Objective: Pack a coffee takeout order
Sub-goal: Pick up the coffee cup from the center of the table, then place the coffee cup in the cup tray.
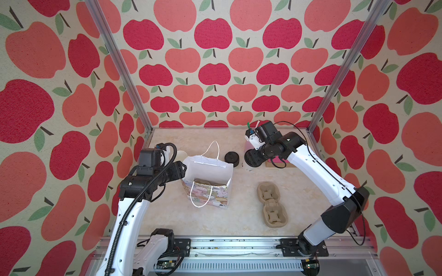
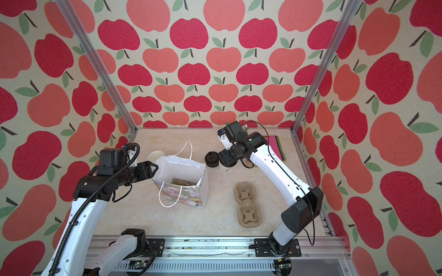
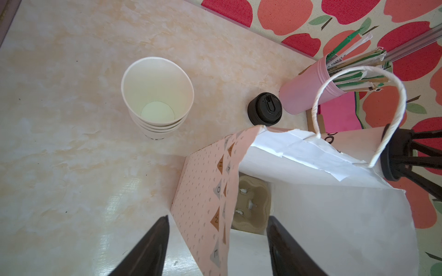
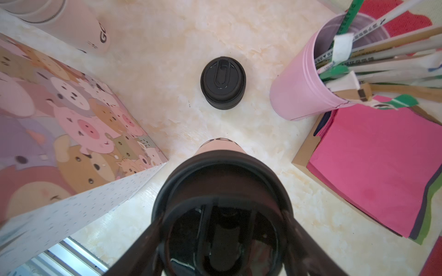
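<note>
right fingers (image 4: 308, 246) gripping upright lidded cup (image 4: 221, 165) | open bag (image 1: 210, 172) sitting to its left | left fingers (image 3: 150, 248) wide, straddling bag wall

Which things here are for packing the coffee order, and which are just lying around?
For the job:
lidded cup
green straw, in the pink tumbler
pink napkin
gift bag

Just lying about:
stack of lidless cups
spare black lid
empty cup carrier beside the bag
</note>
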Controlling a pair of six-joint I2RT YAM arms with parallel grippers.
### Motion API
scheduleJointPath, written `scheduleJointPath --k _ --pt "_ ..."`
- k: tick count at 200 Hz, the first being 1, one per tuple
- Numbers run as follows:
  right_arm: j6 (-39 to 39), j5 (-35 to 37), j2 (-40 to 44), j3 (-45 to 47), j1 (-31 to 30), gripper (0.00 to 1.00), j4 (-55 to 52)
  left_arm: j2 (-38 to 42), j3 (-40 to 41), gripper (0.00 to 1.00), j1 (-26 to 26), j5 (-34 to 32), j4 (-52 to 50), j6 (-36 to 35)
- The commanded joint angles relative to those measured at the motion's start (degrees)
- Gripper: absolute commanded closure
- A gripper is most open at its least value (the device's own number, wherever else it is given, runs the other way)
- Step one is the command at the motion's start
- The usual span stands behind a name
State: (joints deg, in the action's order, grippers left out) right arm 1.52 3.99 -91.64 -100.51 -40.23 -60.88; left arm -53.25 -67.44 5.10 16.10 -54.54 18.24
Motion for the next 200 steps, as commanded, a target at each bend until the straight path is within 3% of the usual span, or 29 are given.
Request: scheduleJointPath --k 1,80,145,200 --pt "-0.6 -2.3 2.8 -4.4 -1.2 0.39 -2.3 0.0 1.0 0.41 -0.4 -1.4 0.6 -0.9" --pt "-3.2 -4.8 1.5 -19.4 -7.5 0.4 -7.7 -1.6 1.8 0.77 -0.4 -0.1 3.0 -0.4" --pt "-4.8 -5.1 -2.2 -30.3 -14.3 0.41 -11.2 -2.0 2.3 1.0 -0.4 0.9 3.8 -0.1" --pt "-4.8 -8.4 -5.6 -34.4 -18.8 0.41 -11.5 -2.0 2.5 1.0 -0.4 1.7 4.2 -0.1"
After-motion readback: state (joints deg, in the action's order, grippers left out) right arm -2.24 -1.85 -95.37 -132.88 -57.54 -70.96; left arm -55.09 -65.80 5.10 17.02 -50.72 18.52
